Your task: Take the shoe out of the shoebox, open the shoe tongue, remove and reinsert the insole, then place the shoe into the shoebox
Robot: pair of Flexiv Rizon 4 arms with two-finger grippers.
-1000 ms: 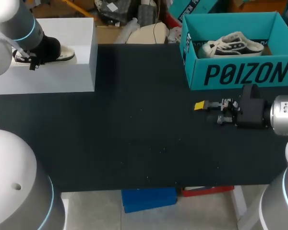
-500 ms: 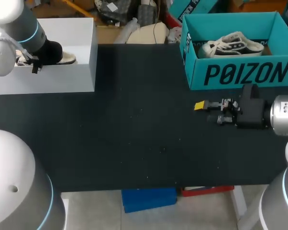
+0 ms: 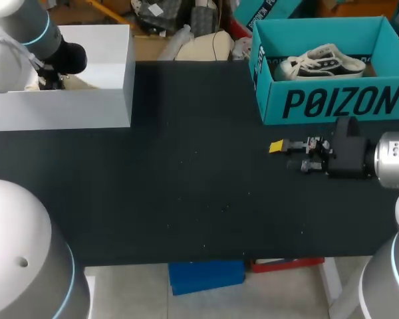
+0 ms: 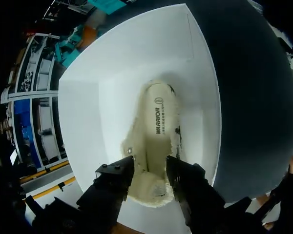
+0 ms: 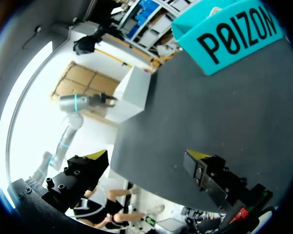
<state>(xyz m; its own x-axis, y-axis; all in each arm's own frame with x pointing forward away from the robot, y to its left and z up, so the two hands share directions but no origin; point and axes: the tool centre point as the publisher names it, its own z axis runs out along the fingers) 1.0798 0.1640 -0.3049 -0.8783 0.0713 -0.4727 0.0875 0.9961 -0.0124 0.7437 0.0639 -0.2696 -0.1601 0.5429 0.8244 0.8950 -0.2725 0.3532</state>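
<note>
A cream, fleece-lined shoe (image 4: pixel 155 131) lies flat on the floor of the white box (image 4: pixel 102 97), insole side facing up. My left gripper (image 4: pixel 150 170) hangs just above its tongue end, and its dark fingers (image 4: pixel 115 178) stand apart and hold nothing. In the head view that gripper (image 3: pixel 51 81) is inside the white box (image 3: pixel 86 100) at the far left, hiding most of the shoe. A second black-and-white sneaker (image 3: pixel 322 62) lies in the teal shoebox (image 3: pixel 332 103) at the far right. My right gripper (image 3: pixel 279 147) hovers open in front of the teal box, also seen wide open as the right gripper (image 5: pixel 147 156).
The dark table top (image 3: pixel 186 179) stretches between the white box and the teal shoebox. In the right wrist view the teal shoebox (image 5: pixel 234 41) is ahead and to one side, with the white box (image 5: pixel 132 92) farther off.
My left gripper went down into the white box with the shoe, and its fingers spread apart. The shoe now lies on the box floor. My right arm stayed put.
</note>
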